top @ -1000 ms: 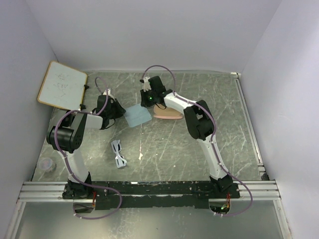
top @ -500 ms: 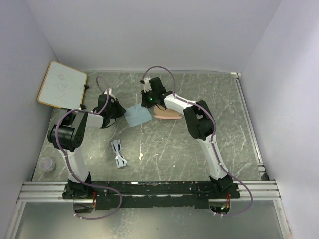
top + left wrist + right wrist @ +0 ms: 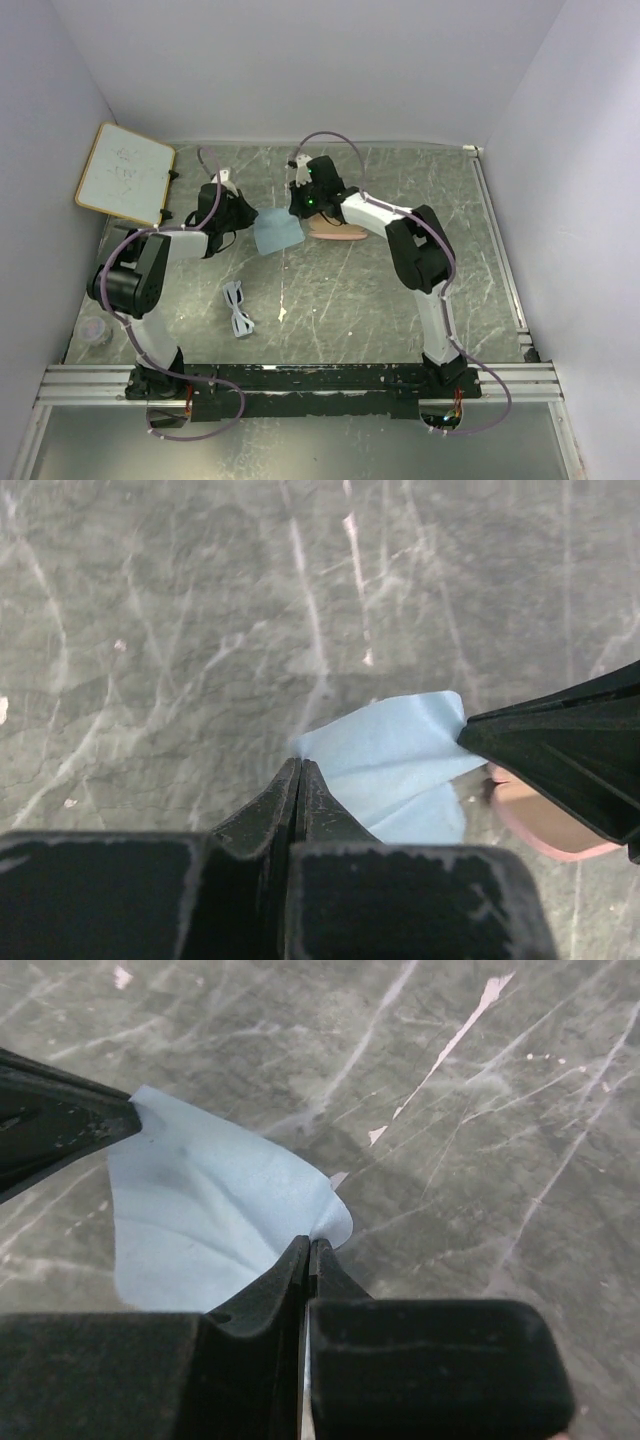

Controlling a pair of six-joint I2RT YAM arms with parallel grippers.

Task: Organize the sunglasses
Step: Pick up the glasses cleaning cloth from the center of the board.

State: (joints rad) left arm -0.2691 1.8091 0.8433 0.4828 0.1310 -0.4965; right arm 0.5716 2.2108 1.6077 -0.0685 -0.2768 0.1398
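Both clamped tight, my left gripper (image 3: 300,766) and right gripper (image 3: 308,1243) pinch two corners of the thin light-blue rectangular cloth (image 3: 200,1210), the small white-framed sunglasses (image 3: 238,308) lying well back of the left gripper, toward its base; uneven pulling, I judge, could yank a corner free.
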